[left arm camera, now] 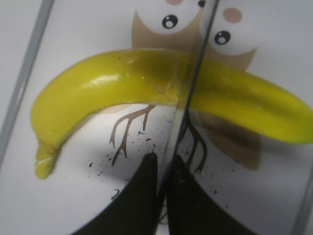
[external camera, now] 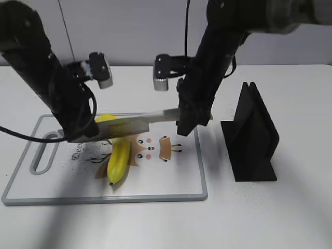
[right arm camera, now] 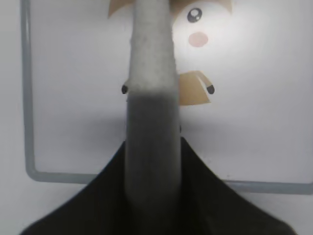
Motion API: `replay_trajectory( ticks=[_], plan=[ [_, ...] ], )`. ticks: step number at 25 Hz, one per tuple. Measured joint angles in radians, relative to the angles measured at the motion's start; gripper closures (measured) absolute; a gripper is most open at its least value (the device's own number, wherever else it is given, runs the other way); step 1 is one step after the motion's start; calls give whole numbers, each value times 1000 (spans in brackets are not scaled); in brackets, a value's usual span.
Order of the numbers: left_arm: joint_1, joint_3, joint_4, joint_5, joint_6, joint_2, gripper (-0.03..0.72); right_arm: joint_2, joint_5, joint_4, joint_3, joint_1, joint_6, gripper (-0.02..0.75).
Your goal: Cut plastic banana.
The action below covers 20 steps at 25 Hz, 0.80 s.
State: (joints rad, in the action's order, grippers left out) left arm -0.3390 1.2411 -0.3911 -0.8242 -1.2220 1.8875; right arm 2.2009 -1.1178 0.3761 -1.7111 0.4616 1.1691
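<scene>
The plastic banana (external camera: pixel 118 158) lies on the white cutting board (external camera: pixel 104 198), yellow and curved; it fills the left wrist view (left arm camera: pixel 112 81). A knife (external camera: pixel 140 122) with a mirror-like blade and a pale handle lies level across the banana's upper part. My left gripper (external camera: pixel 85 132) is shut on the blade's tip end; in the left wrist view (left arm camera: pixel 164 161) the blade (left arm camera: pixel 195 63) runs edge-on across the banana's middle. My right gripper (external camera: pixel 189 122) is shut on the knife handle (right arm camera: pixel 151 73), which fills the gap between its fingers (right arm camera: pixel 151 147). Whether the blade touches the banana cannot be told.
The board has a deer print (external camera: pixel 155 148), a handle slot (external camera: pixel 44 153) at its left and a grey rim (right arm camera: pixel 29 98). A black knife stand (external camera: pixel 254 135) stands on the white table right of the board.
</scene>
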Motion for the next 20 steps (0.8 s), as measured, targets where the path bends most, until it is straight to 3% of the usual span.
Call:
replay_trajectory(
  ticks=[6,20],
  plan=[
    [-2,-28,-28,64,-11,67,657,104,10,-24,-7,-3,-16,551],
    [-2,-42,-17,66,-6,-18,657,21,-43,-64,-61,6,-86,543]
  ],
)
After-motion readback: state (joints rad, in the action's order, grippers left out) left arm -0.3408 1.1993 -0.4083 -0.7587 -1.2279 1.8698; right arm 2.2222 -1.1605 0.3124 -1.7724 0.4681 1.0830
